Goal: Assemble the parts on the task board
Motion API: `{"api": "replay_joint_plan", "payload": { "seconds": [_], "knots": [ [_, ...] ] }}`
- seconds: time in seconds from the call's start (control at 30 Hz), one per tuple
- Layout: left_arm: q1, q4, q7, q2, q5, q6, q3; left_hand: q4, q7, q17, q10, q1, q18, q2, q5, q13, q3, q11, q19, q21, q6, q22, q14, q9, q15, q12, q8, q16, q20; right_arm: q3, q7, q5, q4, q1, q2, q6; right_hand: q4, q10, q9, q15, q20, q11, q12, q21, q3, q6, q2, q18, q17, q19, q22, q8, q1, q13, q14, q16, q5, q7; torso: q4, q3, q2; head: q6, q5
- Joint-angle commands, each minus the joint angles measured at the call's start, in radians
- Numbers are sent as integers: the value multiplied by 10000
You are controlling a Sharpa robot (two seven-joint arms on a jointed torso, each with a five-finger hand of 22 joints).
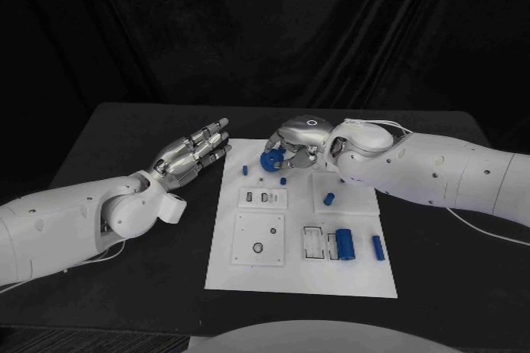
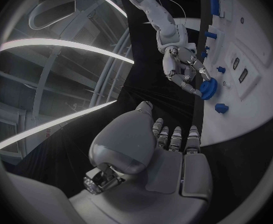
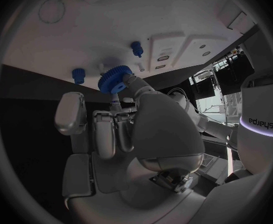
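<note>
While the left robot hand (image 1: 194, 151) is held flat with fingers spread, empty, above the table (image 1: 132, 138) beside the task board (image 1: 298, 280) in the head view, a blue gear (image 1: 269, 161) is pinched by the right robot hand (image 1: 298, 145) over the board's far end. From the left wrist, the gear (image 2: 208, 88) is seen gripped just above the board (image 2: 255, 109). From the right wrist, the gear (image 3: 114, 79) is seen at the fingertips (image 3: 129, 82), near a small blue peg (image 3: 78, 75)
</note>
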Motion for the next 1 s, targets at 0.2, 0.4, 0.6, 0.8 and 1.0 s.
{"api": "replay_joint_plan", "payload": {
  "seconds": [0.2,0.4,0.6,0.8,1.0],
  "knots": [
    [-5,-2,78,16,-41,157,7,22,62,-13,3,99,151,-23,56,-17,59,68,-10,-57,1,-16,-4,9,53,-65,58,-36,94,6,-457,16,-122,25,-30,272,73,1060,925,70,12,57,26,-74,23,47,6,29,2635,-7,820,25,-67,2634,1056,26,30,34,-10,11,-6,-54,28],
    [-6,-6,68,22,-41,165,7,22,62,-13,3,99,151,-23,56,-17,59,68,-10,-57,1,-16,-4,9,53,-65,58,-36,94,6,-605,16,-203,24,-18,465,79,1060,929,86,24,74,26,-117,54,3,17,36,2635,-28,811,-17,-65,2634,1056,26,37,51,16,16,7,-58,6],
    [-6,-9,56,25,-41,178,7,21,68,-13,3,104,151,-26,60,-17,77,74,-10,-57,4,-16,-4,9,62,-65,60,-36,100,6,-738,16,-260,23,-8,606,77,1060,927,106,42,96,26,-216,96,-68,11,54,2635,-78,781,-86,-60,2634,1056,26,73,75,24,7,6,-70,9],
    [-6,-17,40,30,-41,190,7,21,70,-13,3,106,151,-27,62,-17,82,76,-10,-57,5,-16,-4,10,64,-65,60,-36,102,5,-801,16,-281,22,-4,727,84,1060,922,122,56,115,26,-295,119,-134,-4,69,2635,-118,757,-146,-75,2634,1056,26,86,97,32,2,-2,-94,6],
    [-6,-24,25,42,-41,207,7,21,70,-13,3,106,151,-27,62,-17,82,76,-10,-57,5,-16,-4,10,64,-65,60,-36,102,5,-872,16,-287,21,6,868,158,1060,763,165,111,158,26,-491,214,-603,-87,102,2635,-197,724,-551,-186,2634,1056,26,-133,136,25,4,-5,-117,13]
  ]
}}
